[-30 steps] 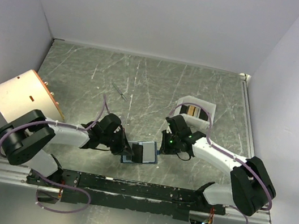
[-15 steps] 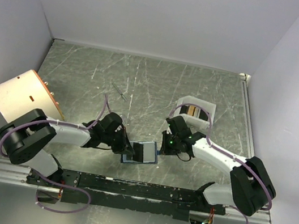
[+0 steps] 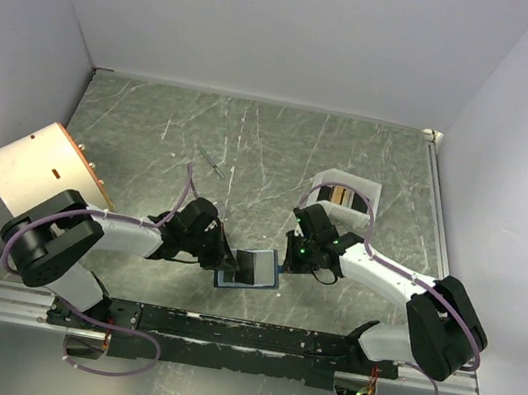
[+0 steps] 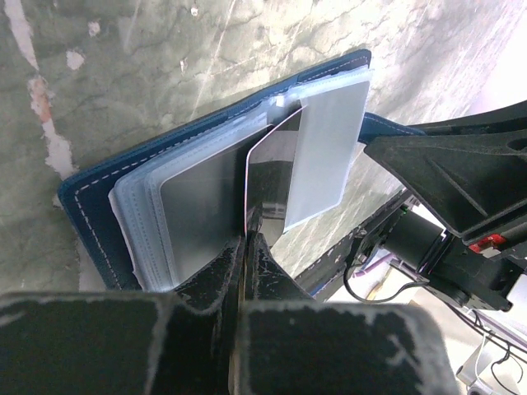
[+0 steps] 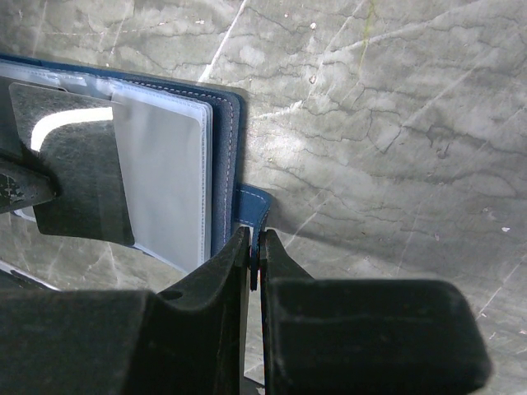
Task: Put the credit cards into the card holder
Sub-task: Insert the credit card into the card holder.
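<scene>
Moved: the left arm has edged slightly rightward toward the wallet; the right arm and the wallet look unchanged.
Task thing, near centre: the small dark blue folding card holder lies open on the scratched grey-green stone-look table, between the two arms.
Card: a thin, dark, glossy credit card stands on edge among the pages, its far end tucked behind a clear plastic sleeve.
Left claw: the left gripper is pinched fully together on the card's near edge.
Right claw: the right gripper is closed on the holder's blue snap tab, pinning the case.
Far right: a white box-like tray holds what look like more cards.
Risk, card: it may be sliding between pages, not into a pocket; pushing on would leave it loose.
Risk, sleeve: a tilted card could catch and buckle the soft plastic.
Risk, holder: a hard push could tug the tab free and skid the case.
</scene>
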You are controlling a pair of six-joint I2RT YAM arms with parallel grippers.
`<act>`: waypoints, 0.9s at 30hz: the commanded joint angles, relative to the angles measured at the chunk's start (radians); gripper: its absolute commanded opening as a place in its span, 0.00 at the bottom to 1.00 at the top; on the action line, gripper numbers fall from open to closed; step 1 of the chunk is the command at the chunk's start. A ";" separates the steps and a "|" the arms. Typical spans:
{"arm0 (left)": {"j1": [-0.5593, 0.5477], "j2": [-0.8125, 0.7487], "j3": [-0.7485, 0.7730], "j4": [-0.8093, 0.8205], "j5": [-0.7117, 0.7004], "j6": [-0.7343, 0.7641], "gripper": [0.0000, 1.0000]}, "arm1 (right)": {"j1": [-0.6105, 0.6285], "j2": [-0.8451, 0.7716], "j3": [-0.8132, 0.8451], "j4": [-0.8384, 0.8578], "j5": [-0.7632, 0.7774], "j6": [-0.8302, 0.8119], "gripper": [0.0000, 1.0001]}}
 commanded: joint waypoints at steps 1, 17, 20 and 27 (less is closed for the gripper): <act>0.004 0.030 -0.002 0.000 -0.064 0.015 0.07 | 0.008 -0.018 -0.006 0.011 -0.005 0.005 0.03; 0.002 -0.004 -0.035 0.007 -0.114 0.025 0.07 | 0.008 -0.036 -0.022 0.011 -0.005 0.011 0.02; 0.001 -0.008 -0.034 0.007 -0.113 0.026 0.07 | 0.008 -0.036 -0.024 0.011 -0.004 0.013 0.02; -0.021 -0.008 -0.046 0.041 -0.090 0.008 0.07 | 0.007 -0.041 -0.029 0.015 -0.007 0.021 0.02</act>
